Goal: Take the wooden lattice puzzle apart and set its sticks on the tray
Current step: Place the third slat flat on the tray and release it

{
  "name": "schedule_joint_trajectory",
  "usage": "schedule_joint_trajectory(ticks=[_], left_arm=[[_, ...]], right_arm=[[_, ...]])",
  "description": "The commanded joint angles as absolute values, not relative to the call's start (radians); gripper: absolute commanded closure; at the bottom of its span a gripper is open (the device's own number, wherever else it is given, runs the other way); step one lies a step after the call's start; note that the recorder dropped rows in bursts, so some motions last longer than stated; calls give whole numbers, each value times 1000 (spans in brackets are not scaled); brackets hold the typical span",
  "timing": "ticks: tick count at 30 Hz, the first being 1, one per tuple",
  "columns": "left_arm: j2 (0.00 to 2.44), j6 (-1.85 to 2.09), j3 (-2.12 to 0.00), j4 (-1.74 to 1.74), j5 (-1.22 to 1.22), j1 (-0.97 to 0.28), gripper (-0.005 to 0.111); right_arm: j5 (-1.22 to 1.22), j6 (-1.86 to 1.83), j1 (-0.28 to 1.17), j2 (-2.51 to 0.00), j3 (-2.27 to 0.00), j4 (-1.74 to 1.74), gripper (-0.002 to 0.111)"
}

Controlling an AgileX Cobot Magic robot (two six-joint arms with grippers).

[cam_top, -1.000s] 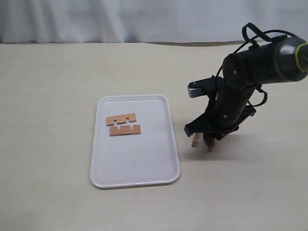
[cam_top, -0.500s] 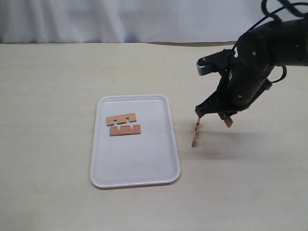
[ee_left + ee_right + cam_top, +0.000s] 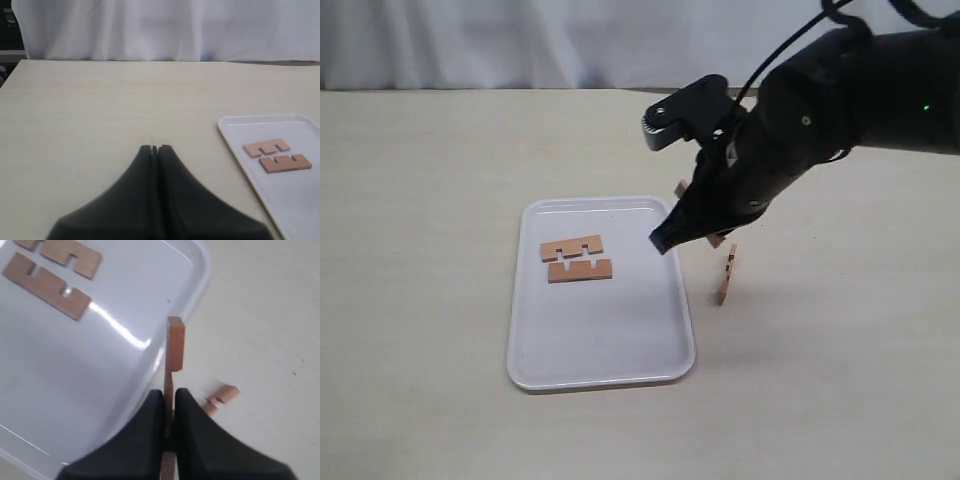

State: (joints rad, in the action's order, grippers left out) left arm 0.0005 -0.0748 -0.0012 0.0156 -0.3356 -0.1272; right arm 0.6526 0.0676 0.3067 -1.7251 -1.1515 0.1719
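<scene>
Right gripper (image 3: 169,392) clenched on one held stick (image 3: 175,342), whose free end juts past the fingertips above the tray's (image 3: 600,340) right rim. Left gripper (image 3: 155,148) is pressed shut, fingers touching (over the table (image 3: 100,100), well apart from the tray). Beyond the tray's near rim, a loose stick (image 3: 725,275) stands on the table just right of the tray. Farther back, two flat sticks (image 3: 580,270) lie side by side on the tray, notched edges facing.
</scene>
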Motion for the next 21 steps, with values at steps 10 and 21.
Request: schedule_joint_trajectory(ticks=[10,21], left_arm=[[0,-73,0,15,-325,-130,107],[0,-73,0,15,-325,-130,107]], right_arm=[[330,-15,415,-1937,-1151,173,104],[529,-169,533,-2083,-1357,30,97]])
